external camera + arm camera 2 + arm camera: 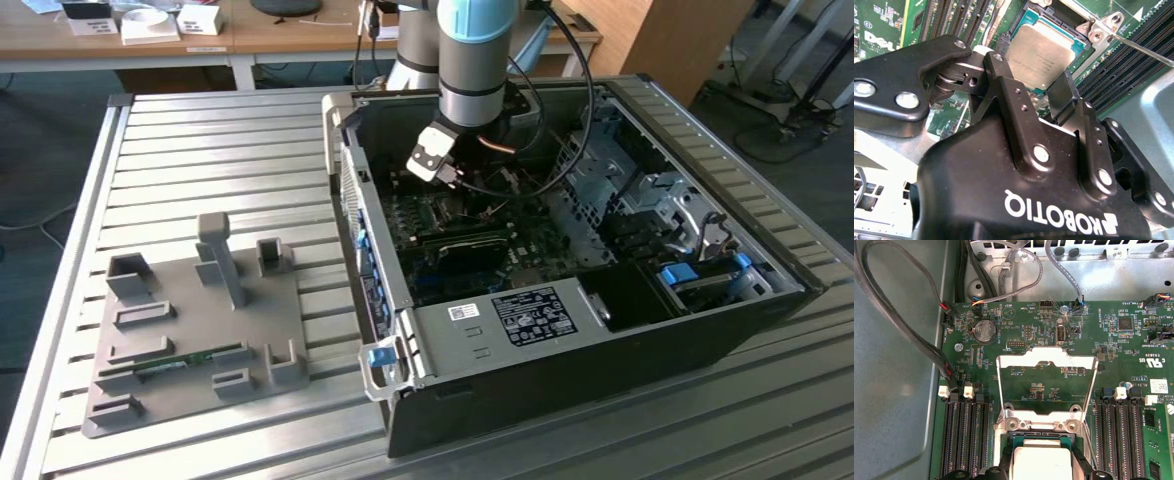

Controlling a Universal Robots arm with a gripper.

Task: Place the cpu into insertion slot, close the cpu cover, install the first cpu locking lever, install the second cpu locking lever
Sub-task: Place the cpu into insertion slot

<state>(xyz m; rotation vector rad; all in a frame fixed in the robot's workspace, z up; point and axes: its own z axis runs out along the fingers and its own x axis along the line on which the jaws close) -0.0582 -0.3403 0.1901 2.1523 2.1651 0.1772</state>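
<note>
The claw (1031, 67) is closed on two sides of the chip (1046, 47) lying in the socket (1081, 46); the cover (1046, 356) stands raised

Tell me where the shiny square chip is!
In both wrist views, the cpu lies in the insertion slot, between two banks of black memory slots.

Open computer case (561, 390) sits beside a grey fixture plate (187, 398) on slatted table (214, 150).
</note>
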